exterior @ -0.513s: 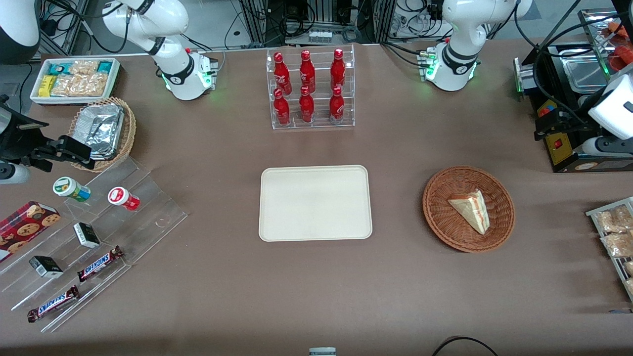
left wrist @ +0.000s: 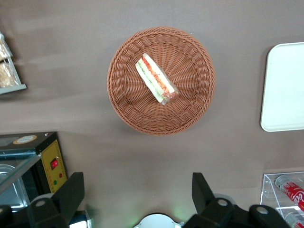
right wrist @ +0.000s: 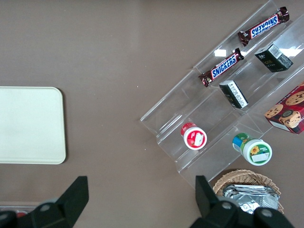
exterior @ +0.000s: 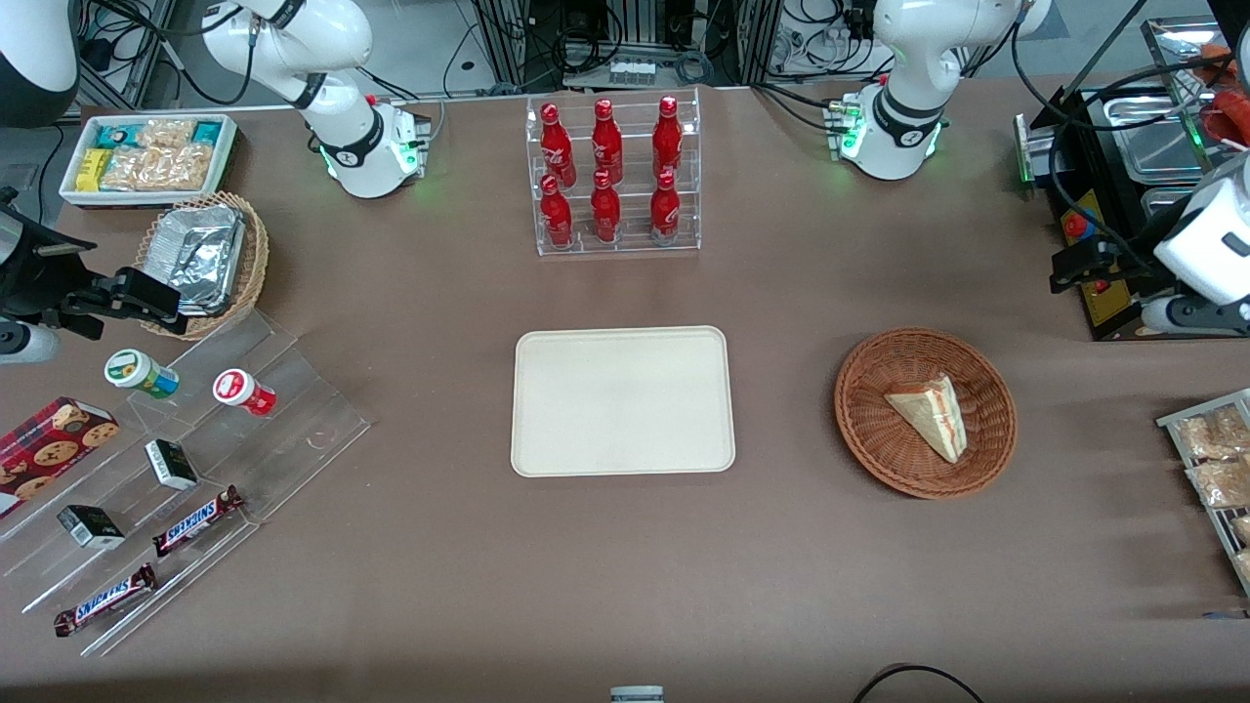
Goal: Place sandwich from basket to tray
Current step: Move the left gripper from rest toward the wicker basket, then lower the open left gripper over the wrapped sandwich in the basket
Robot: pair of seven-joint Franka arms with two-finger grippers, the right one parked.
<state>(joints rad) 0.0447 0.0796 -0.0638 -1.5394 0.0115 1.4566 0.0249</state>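
Observation:
The sandwich point(exterior: 931, 418), a pale bread wedge with red and green filling along its cut edge point(left wrist: 156, 79), lies in the round reddish-brown wicker basket point(exterior: 865, 420) point(left wrist: 124, 104). The cream rectangular tray point(exterior: 622, 400) point(left wrist: 285, 85) sits beside the basket at the table's middle, with nothing on it. My left gripper point(exterior: 1082, 264) point(left wrist: 137, 190) hangs high over the table at the working arm's end, farther from the front camera than the basket and apart from it. Its fingers point(left wrist: 71, 190) stand wide open with only bare table between them.
An acrylic rack of red bottles point(exterior: 612, 176) stands farther back than the tray. A black appliance with metal trays point(exterior: 1123, 166) sits beside my gripper. A rack of snack packets point(exterior: 1211, 459) lies at the working arm's end. Snack steps point(exterior: 195, 459) and a foil basket point(exterior: 200, 259) lie toward the parked arm's end.
My left gripper has shifted a little toward the basket and nearer the front camera. The sandwich, basket and tray have not moved.

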